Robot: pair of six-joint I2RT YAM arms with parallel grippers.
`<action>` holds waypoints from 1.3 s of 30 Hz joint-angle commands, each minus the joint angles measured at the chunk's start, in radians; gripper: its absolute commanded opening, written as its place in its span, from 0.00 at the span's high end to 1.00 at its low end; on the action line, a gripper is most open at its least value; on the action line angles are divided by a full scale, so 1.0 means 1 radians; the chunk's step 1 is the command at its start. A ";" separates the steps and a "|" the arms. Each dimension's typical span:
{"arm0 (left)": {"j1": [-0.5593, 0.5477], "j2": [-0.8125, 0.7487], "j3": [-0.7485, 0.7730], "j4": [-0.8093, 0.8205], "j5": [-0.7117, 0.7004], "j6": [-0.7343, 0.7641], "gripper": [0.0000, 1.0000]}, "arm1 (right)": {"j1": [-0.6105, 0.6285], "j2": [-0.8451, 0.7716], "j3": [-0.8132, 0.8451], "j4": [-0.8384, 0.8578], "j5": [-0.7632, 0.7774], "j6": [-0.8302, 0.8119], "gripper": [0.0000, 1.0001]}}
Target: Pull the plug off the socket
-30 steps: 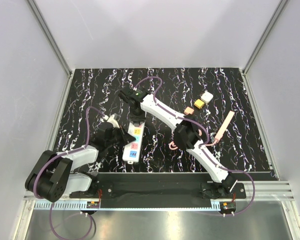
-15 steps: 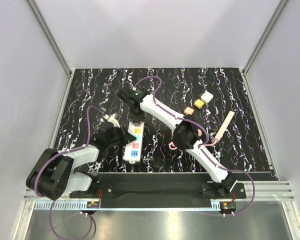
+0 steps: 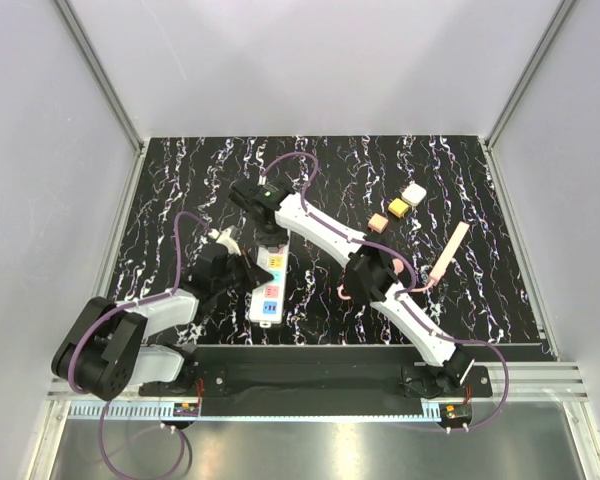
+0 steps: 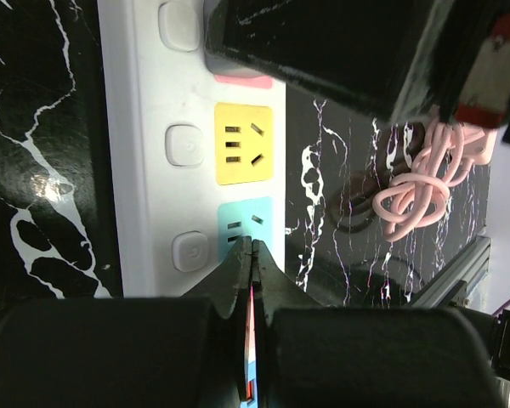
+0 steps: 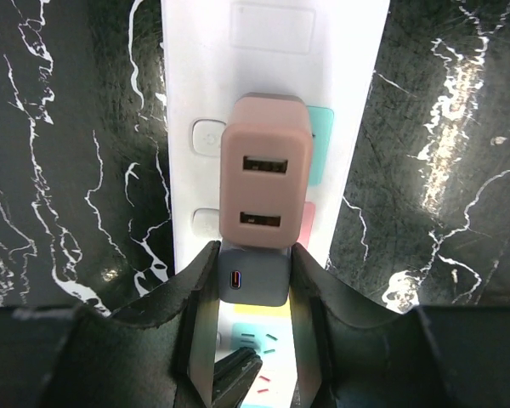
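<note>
The socket [image 3: 266,297] is a long white power strip with yellow and blue outlet patches, lying mid-table. In the right wrist view a pink plug [image 5: 266,178] and a grey plug [image 5: 253,279] sit side by side in the socket [image 5: 357,102]. My right gripper [image 5: 253,255] has its fingers against both sides of the grey plug; in the top view it [image 3: 271,222] is over the strip's far end. My left gripper [image 4: 252,246] is shut and empty, its tips on the socket's [image 4: 140,127] blue patch; in the top view it [image 3: 248,268] is at the strip's left side.
A coiled pink cable [image 3: 348,291] lies right of the strip and also shows in the left wrist view [image 4: 425,170]. A white cube [image 3: 414,192], a yellow block [image 3: 397,208], a pink block [image 3: 377,222] and a pink stick [image 3: 450,250] lie at the right.
My left gripper has hardly moved on the strip. My right wrist has shifted slightly left over the strip's far end.
</note>
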 commanded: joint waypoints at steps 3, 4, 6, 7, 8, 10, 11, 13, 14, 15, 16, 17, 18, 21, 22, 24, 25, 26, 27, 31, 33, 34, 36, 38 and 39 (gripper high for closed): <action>-0.012 0.028 -0.032 -0.234 -0.043 0.040 1.00 | 0.071 -0.177 0.027 0.013 0.133 -0.024 1.00; -0.013 0.027 -0.031 -0.235 -0.043 0.040 1.00 | 0.072 -0.174 0.028 0.011 0.130 -0.024 1.00; -0.012 0.025 -0.028 -0.241 -0.042 0.040 1.00 | 0.072 -0.168 0.024 0.008 0.138 -0.024 1.00; -0.012 0.022 -0.029 -0.243 -0.043 0.040 1.00 | 0.074 -0.169 0.024 0.008 0.139 -0.024 1.00; -0.012 0.019 -0.029 -0.243 -0.043 0.040 1.00 | 0.077 -0.169 0.025 0.017 0.132 -0.024 1.00; -0.012 0.020 -0.032 -0.243 -0.048 0.042 1.00 | 0.075 -0.166 0.036 0.020 0.122 -0.026 1.00; -0.012 0.019 -0.032 -0.245 -0.046 0.042 1.00 | 0.075 -0.163 0.039 0.020 0.130 -0.027 1.00; -0.012 0.023 -0.032 -0.248 -0.045 0.045 1.00 | 0.074 -0.162 0.038 0.019 0.148 -0.045 1.00; -0.012 0.023 -0.034 -0.249 -0.048 0.045 1.00 | 0.060 -0.162 0.031 0.022 0.138 -0.047 1.00; -0.012 0.019 -0.038 -0.251 -0.050 0.046 1.00 | 0.049 -0.169 0.016 0.026 0.115 -0.044 1.00; -0.012 0.016 -0.040 -0.251 -0.054 0.045 1.00 | 0.038 -0.180 0.001 0.032 0.090 -0.038 1.00; -0.013 0.014 -0.043 -0.251 -0.057 0.045 1.00 | 0.029 -0.189 -0.018 0.057 0.052 -0.035 1.00; -0.012 0.013 -0.048 -0.251 -0.056 0.045 1.00 | 0.020 -0.224 -0.071 0.077 0.047 -0.033 1.00; -0.012 0.007 -0.054 -0.251 -0.057 0.045 1.00 | 0.012 -0.307 -0.197 0.167 0.052 -0.039 1.00; -0.012 0.005 -0.054 -0.251 -0.057 0.045 1.00 | 0.014 -0.323 -0.217 0.184 0.044 -0.042 1.00; -0.012 0.002 -0.052 -0.251 -0.060 0.045 1.00 | 0.012 -0.341 -0.234 0.198 0.021 -0.042 1.00; -0.012 0.000 -0.051 -0.251 -0.059 0.046 1.00 | 0.017 -0.349 -0.240 0.197 0.017 -0.044 1.00; -0.012 -0.003 -0.049 -0.255 -0.057 0.046 1.00 | 0.020 -0.356 -0.248 0.198 0.013 -0.042 1.00; -0.012 -0.006 -0.048 -0.258 -0.057 0.046 1.00 | 0.023 -0.378 -0.272 0.198 0.013 -0.042 1.00; -0.012 -0.029 -0.043 -0.277 -0.068 0.054 1.00 | 0.022 -0.470 -0.352 0.215 0.027 -0.039 1.00; -0.012 -0.039 -0.041 -0.286 -0.071 0.057 1.00 | 0.012 -0.535 -0.408 0.246 0.017 -0.044 1.00; -0.012 -0.042 -0.043 -0.289 -0.071 0.059 1.00 | 0.008 -0.562 -0.438 0.267 -0.008 -0.050 1.00; -0.012 -0.049 -0.041 -0.291 -0.071 0.059 1.00 | -0.015 -0.652 -0.561 0.360 -0.037 -0.055 1.00; -0.012 -0.053 -0.043 -0.289 -0.069 0.059 1.00 | -0.040 -0.721 -0.669 0.480 -0.074 -0.056 1.00; -0.012 -0.056 -0.043 -0.287 -0.068 0.059 1.00 | -0.073 -0.791 -0.788 0.523 -0.085 -0.053 1.00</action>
